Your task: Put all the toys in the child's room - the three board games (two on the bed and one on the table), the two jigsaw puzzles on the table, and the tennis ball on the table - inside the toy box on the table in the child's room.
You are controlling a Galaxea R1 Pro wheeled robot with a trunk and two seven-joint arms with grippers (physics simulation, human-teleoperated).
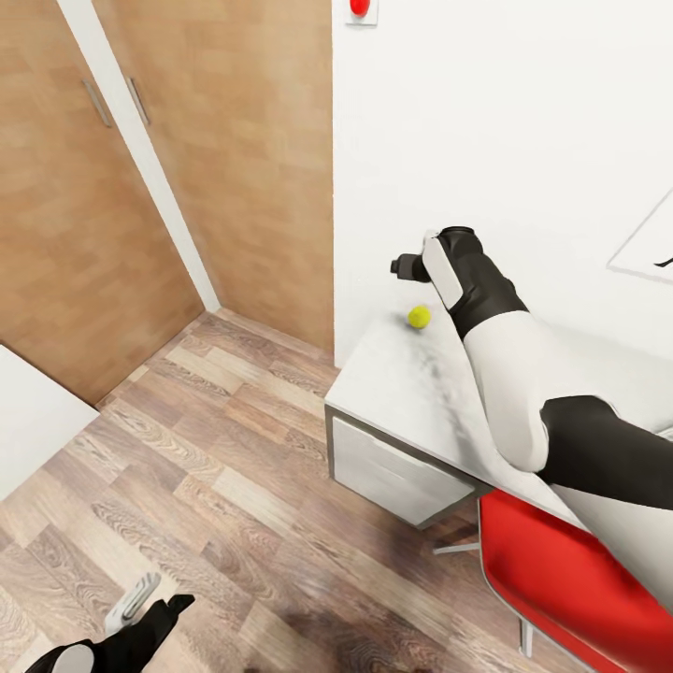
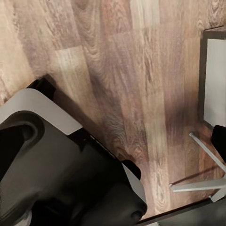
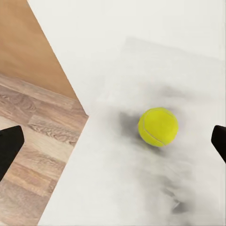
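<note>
A yellow tennis ball (image 1: 419,317) (image 3: 158,126) lies on the white table (image 1: 393,383) near its far corner, close to the wall. My right gripper (image 1: 411,267) (image 3: 114,143) hovers just above and behind the ball, open, with its dark fingertips (image 3: 9,147) spread wide to either side and nothing between them. It is not touching the ball. My left gripper (image 1: 150,601) hangs low over the wooden floor at my left side, open and empty.
A red chair (image 1: 551,579) stands at the table's near side, its metal legs (image 2: 203,162) over the floor. The table has a drawer front (image 1: 388,472). Wooden wardrobe doors (image 1: 84,187) fill the left, a white wall (image 1: 523,121) runs behind the table.
</note>
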